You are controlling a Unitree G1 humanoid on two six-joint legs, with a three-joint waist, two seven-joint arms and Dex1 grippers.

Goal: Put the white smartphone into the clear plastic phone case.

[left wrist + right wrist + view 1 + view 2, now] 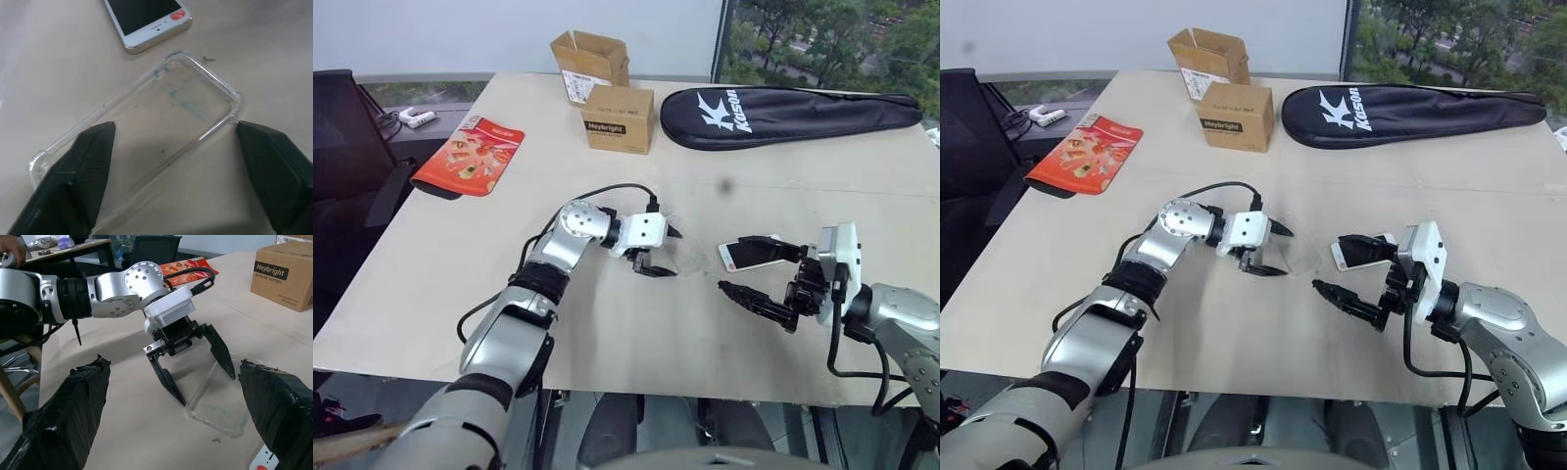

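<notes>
Far side of the table (pixel 431 264): open carton (pixel 590 61), closed box (pixel 619 118) in front of it, black racket bag (pixel 783 114) to the right. Red packet (pixel 470 155) hangs over the table's left edge, a small white thing (pixel 416 117) beyond it off the table. All well apart from the work area; nothing between the grippers and the task things.

Case (pixel 146 132) lies flat mid-table, hollow side up. Phone (pixel 146 17) lies screen up just past one short end of the case, near it, not touching.

Left gripper (pixel 195 369) points down and to the right over the case, one finger on each long side, tips at or just above the table beside the rims; contact unclear. Fingers spread wide, nothing grasped. Left arm reaches forward, wrist bent inward, cable looped over it.

Right gripper (pixel 759 274) hovers level near the table, aimed at the left gripper. Phone sits between its spread fingers in the head view, near the farther one; whether that finger touches it can't be told. Fingers fully apart, holding nothing. Right forearm comes in from the right.
</notes>
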